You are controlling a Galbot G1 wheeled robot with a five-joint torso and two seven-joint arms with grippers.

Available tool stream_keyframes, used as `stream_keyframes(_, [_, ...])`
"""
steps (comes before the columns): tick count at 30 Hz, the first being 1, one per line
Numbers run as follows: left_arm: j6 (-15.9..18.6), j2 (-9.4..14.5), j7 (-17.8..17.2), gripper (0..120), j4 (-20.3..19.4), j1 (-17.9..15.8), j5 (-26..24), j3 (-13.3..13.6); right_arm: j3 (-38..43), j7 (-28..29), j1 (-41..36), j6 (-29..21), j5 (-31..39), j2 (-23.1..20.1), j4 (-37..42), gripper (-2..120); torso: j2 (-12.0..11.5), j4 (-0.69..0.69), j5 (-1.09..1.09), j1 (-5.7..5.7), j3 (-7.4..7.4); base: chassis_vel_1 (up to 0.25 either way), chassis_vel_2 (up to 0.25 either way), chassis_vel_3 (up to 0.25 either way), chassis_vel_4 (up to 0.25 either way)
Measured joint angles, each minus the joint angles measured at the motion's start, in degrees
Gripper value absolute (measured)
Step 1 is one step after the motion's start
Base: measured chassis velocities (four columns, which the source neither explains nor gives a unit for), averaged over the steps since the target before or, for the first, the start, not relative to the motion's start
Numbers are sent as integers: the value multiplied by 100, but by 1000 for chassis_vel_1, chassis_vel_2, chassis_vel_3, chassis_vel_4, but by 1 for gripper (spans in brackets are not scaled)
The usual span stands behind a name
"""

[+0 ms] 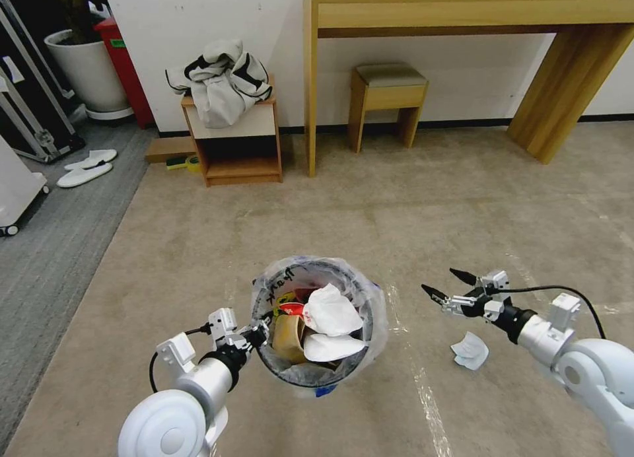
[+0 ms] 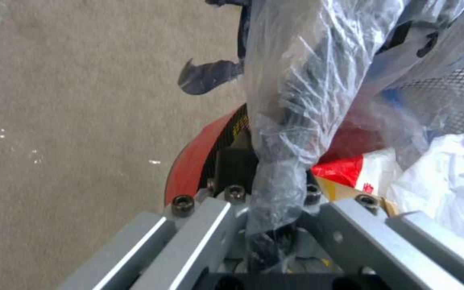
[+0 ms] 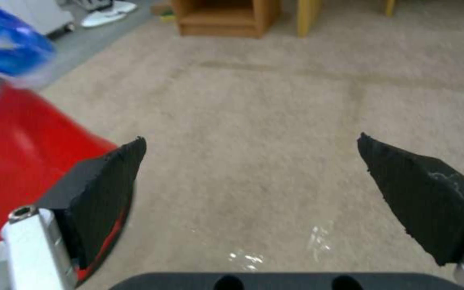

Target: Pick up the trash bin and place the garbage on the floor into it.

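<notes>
Left gripper (image 1: 259,333): clamped on the near-left rim of the trash bin (image 1: 370,312), pinching rim and clear plastic liner (image 2: 286,121) together. Bin held upright, just left of centre, over the beige floor (image 1: 396,219). Contents: crumpled white tissues (image 1: 330,310), brown paper bag (image 1: 287,338), red-and-white wrapper (image 1: 294,308).

Right gripper (image 1: 449,286): spread wide, nothing between the black fingers (image 3: 108,177), hovering to the right of the bin, apart from it. One piece of white garbage (image 1: 470,351) lying on the carpet just below and beside this gripper, near a shiny tape line (image 1: 426,397).
</notes>
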Motion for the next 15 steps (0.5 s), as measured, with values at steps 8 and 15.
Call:
stream_keyframes(8, [1, 61, 57, 2, 158, -69, 12, 70, -298, 74, 273, -1, -209, 94, -782, 100, 0, 2, 1, 0, 0, 0, 0, 0, 0])
stream_keyframes(15, [1, 75, 59, 2, 203, -167, 4, 111, -370, 87, 356, 1, -262, 120, -1088, 100, 0, 2, 1, 0, 0, 0, 0, 0, 0])
